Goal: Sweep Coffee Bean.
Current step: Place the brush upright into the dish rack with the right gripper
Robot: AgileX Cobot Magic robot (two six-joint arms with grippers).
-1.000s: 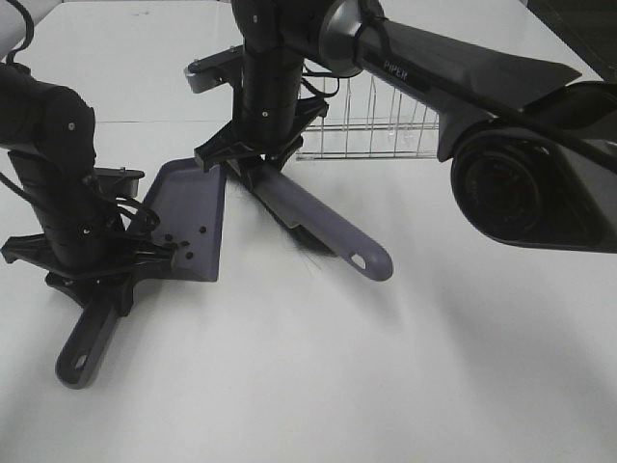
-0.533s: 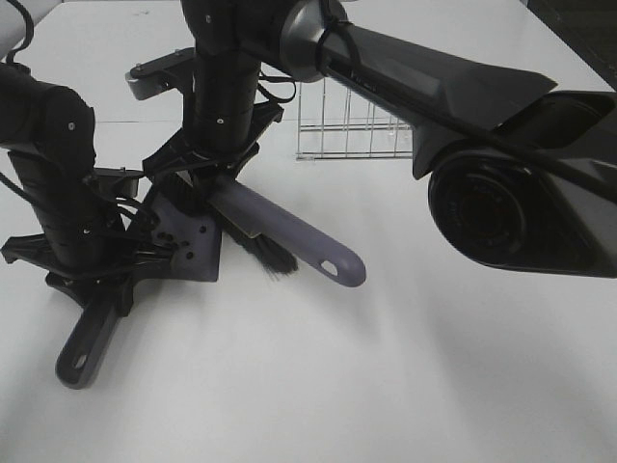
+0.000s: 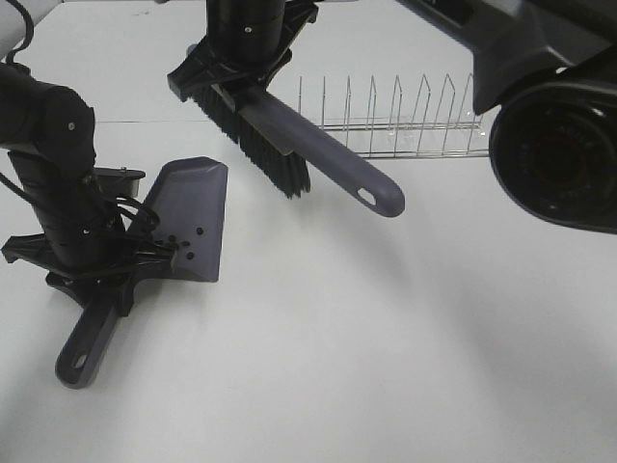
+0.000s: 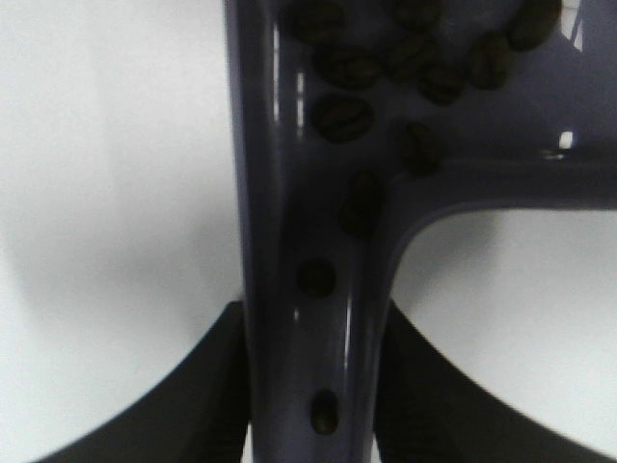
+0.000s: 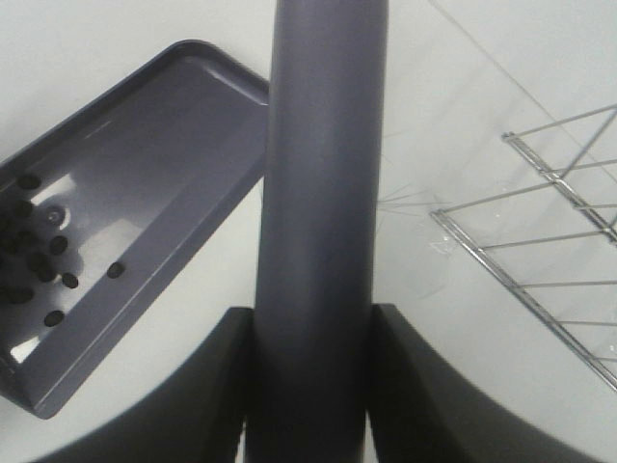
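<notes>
Worked over a white table [image 3: 405, 367], with more of the wire rack [image 3: 405, 125] at its far edge uncovered than a second before. Kept the grey-purple dustpan [image 3: 193, 212] in the same spot on the left, its handle clamped tight in the left gripper [image 3: 101, 275]. Had raised the brush [image 3: 318, 164] off the table and away from the dustpan's lip, bristles hanging in the air, free handle end slanting right. Gripped the brush firmly in the clenched right gripper [image 3: 236, 72]. Left the coffee beans [image 4: 347, 116] gathered inside the dustpan, crowded toward its handle end.
</notes>
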